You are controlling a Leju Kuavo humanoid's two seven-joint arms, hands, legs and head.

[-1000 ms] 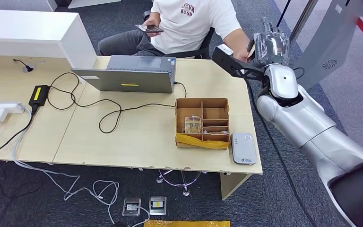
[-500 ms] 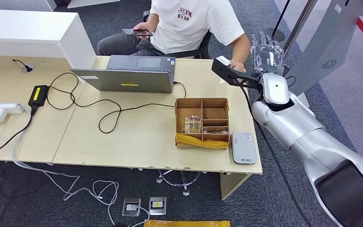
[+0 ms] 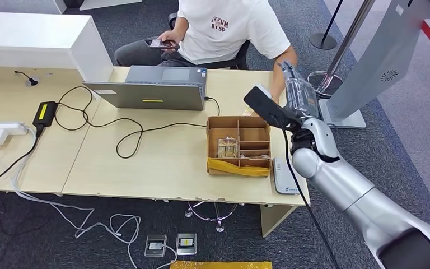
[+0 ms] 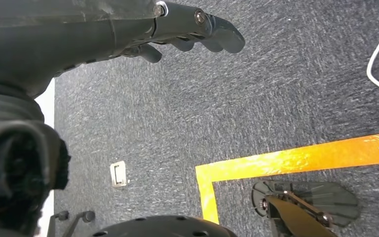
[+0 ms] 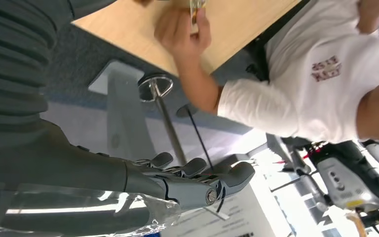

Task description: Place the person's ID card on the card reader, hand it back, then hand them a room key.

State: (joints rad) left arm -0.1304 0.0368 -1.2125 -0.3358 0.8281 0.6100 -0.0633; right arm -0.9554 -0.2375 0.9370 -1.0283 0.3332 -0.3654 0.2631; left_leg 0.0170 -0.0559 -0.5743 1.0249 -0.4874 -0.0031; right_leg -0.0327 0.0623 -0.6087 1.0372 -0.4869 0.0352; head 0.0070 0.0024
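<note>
Since a second ago the right arm has swung inward and down: the right hand (image 3: 295, 92), earlier raised off the desk's far right corner beside the person's elbow, now is still raised, beyond and to the right of the cardboard organiser (image 3: 239, 144). Its fingers (image 5: 197, 170) lie extended and slightly apart, wrapped in clear film, nothing gripped. The person (image 3: 229, 28) has shifted the phone (image 3: 161, 43) a little; the organiser, laptop and cables are unmoved.

ID card (image 5: 196, 11): a small card pinched upright in the person's hand (image 5: 180, 34) over the desk edge, in the right wrist view; its face is too blurred to read. In the head view that hand lies behind the robot's wrist camera, just beyond the organiser's far right corner.

Card reader (image 3: 284, 178): white, flat, touching the organiser's right side at the desk's near edge, partly hidden by the robot's forearm. Whether the organiser's compartments hold a room key, I cannot tell.

Left hand (image 4: 177, 29): hangs over grey carpet near orange floor tape (image 4: 286, 160), fingers extended, holding nothing.

Left of the organiser: grey laptop (image 3: 151, 87), black cable (image 3: 129, 131), power brick (image 3: 46, 113). Right of it, off the desk: a stanchion base (image 3: 323, 40) and a grey kiosk stand (image 3: 369, 67).
</note>
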